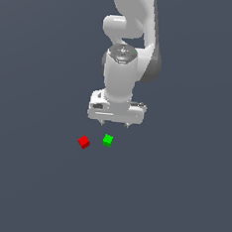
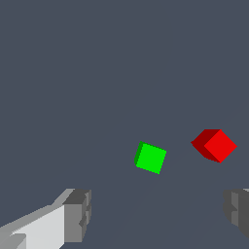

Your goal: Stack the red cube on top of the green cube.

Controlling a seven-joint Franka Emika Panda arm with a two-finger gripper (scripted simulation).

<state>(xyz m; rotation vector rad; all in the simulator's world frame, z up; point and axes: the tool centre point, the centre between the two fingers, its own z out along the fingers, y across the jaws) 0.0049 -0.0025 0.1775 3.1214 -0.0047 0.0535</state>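
The red cube (image 1: 84, 142) lies on the dark grey floor, towards the exterior view's left of the green cube (image 1: 108, 140); a small gap separates them. Both show in the wrist view too, the red cube (image 2: 215, 145) and the green cube (image 2: 151, 157) apart from each other. My white gripper (image 1: 115, 123) hangs above and behind the cubes, closer to the green one, touching neither. It is open, its grey fingertips (image 2: 78, 214) spread wide with nothing between them.
The plain dark grey floor (image 1: 32, 180) stretches all around. The white arm (image 1: 126, 49) rises behind the cubes.
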